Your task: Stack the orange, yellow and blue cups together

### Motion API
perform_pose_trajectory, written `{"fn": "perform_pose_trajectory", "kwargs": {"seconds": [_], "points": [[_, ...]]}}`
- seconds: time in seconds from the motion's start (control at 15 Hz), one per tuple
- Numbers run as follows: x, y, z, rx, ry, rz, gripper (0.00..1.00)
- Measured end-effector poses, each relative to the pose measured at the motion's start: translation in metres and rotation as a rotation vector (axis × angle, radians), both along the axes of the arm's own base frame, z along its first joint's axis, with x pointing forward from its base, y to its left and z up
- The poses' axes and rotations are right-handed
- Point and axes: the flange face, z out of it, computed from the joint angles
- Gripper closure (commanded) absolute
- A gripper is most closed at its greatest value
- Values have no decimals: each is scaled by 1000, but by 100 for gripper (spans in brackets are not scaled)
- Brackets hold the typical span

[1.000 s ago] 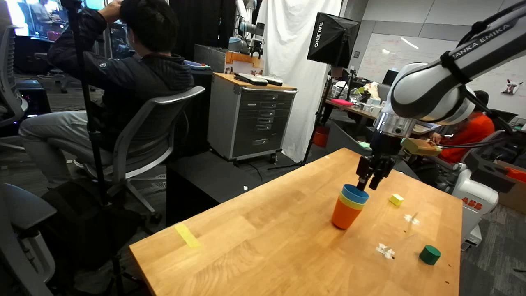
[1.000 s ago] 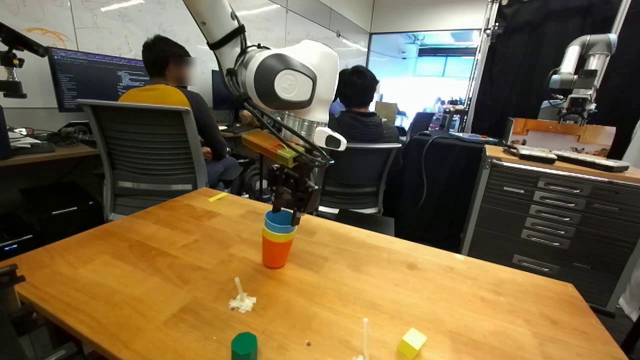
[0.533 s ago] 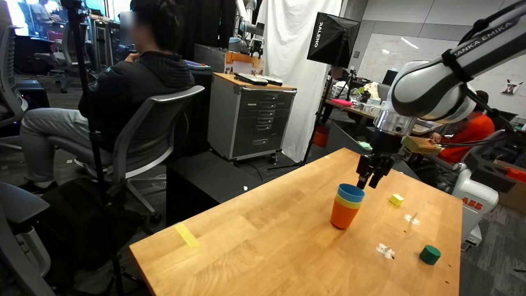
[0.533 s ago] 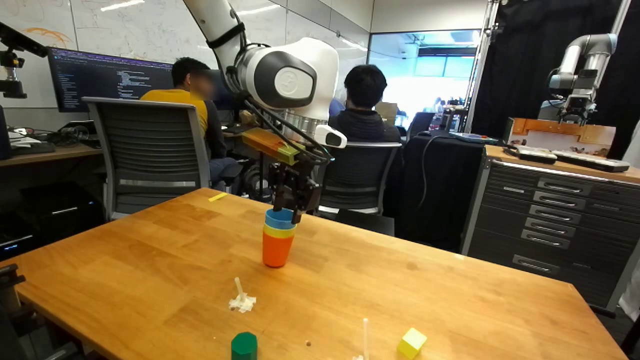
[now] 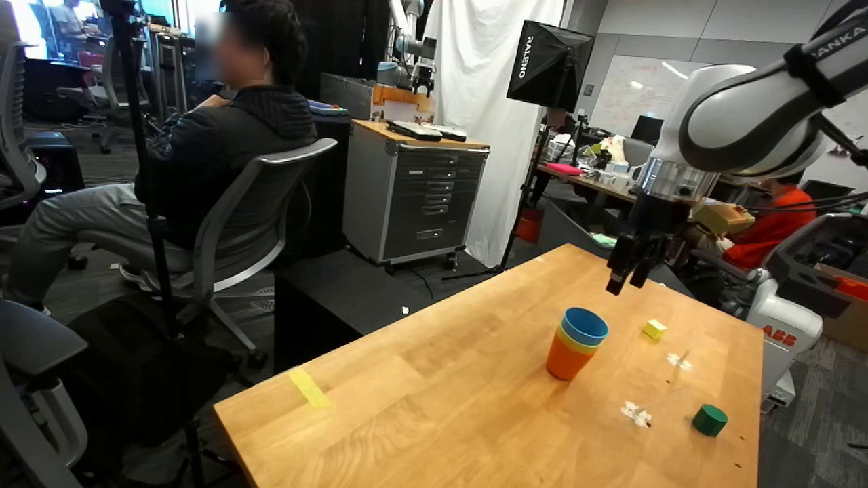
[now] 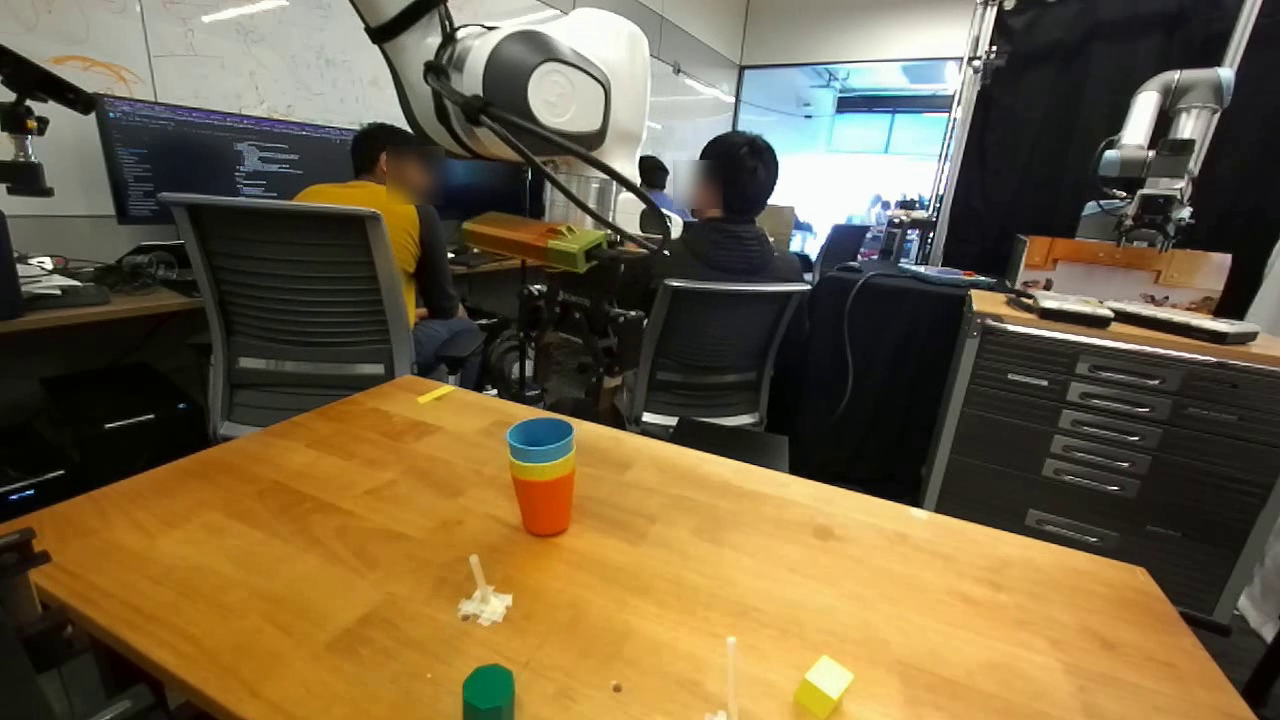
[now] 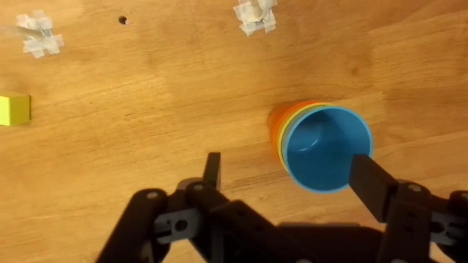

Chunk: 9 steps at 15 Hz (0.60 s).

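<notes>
The orange cup (image 5: 567,362) stands upright on the table. The yellow cup (image 5: 578,344) is nested in it, with the blue cup (image 5: 584,327) on top. The same stack shows in an exterior view with the blue cup (image 6: 541,446), yellow rim (image 6: 543,469) and orange cup (image 6: 546,506). In the wrist view the blue cup's inside (image 7: 321,153) faces the camera, with slim yellow and orange edges at its left. My gripper (image 7: 287,156) is open and empty. In an exterior view the gripper (image 5: 625,287) hangs above and apart from the stack.
A yellow cube (image 5: 654,329) and a green block (image 5: 709,420) lie on the wooden table (image 5: 434,407). Two thin pegs are taped upright to it; their tape patches (image 7: 256,16) (image 7: 40,34) show in the wrist view. People sit in chairs beyond the table.
My gripper has risen off the blue cup and moved back from the stack, fingers apart. The stack stayed in place, and now stands on its own.
</notes>
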Motion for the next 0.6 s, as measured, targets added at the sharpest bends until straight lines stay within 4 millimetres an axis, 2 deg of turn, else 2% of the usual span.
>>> {"fn": "perform_pose_trajectory", "kwargs": {"seconds": [0.2, 0.6], "points": [[-18, 8, 2, -36, 22, 57, 0], [-39, 17, -13, -74, 81, 127, 0]]}}
